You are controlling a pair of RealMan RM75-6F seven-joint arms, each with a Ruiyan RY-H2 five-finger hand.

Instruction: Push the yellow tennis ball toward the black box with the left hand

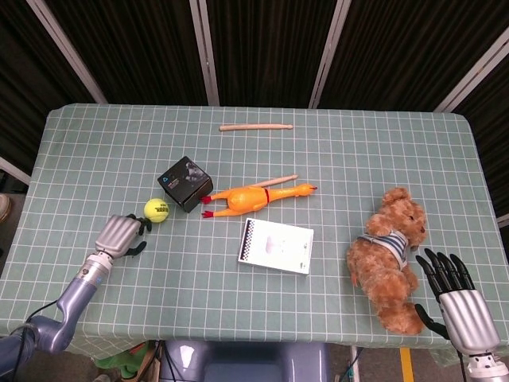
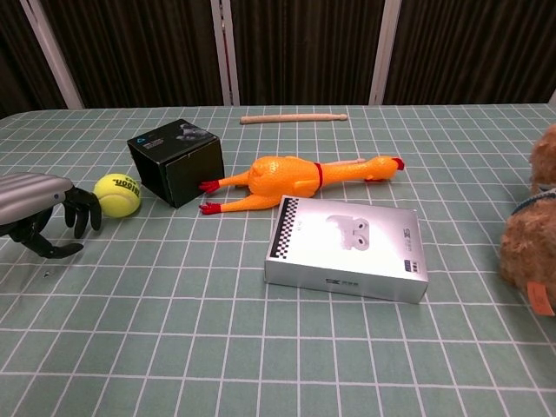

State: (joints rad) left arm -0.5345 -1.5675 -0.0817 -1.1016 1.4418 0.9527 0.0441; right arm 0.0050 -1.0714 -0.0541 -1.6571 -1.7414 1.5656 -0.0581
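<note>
- my left hand [image 2: 39,213], fingers curled and holding nothing, sits just behind the ball [image 2: 117,194].
- ball lies just short of the box [image 2: 176,161]; little pushing left, i judge.

Fuzzy felt ball [image 2: 117,194]; matt cardboard box [image 2: 176,161]; checked cloth [image 2: 261,347].

The yellow tennis ball [image 2: 117,194] bears black print, too blurred to read.
</note>
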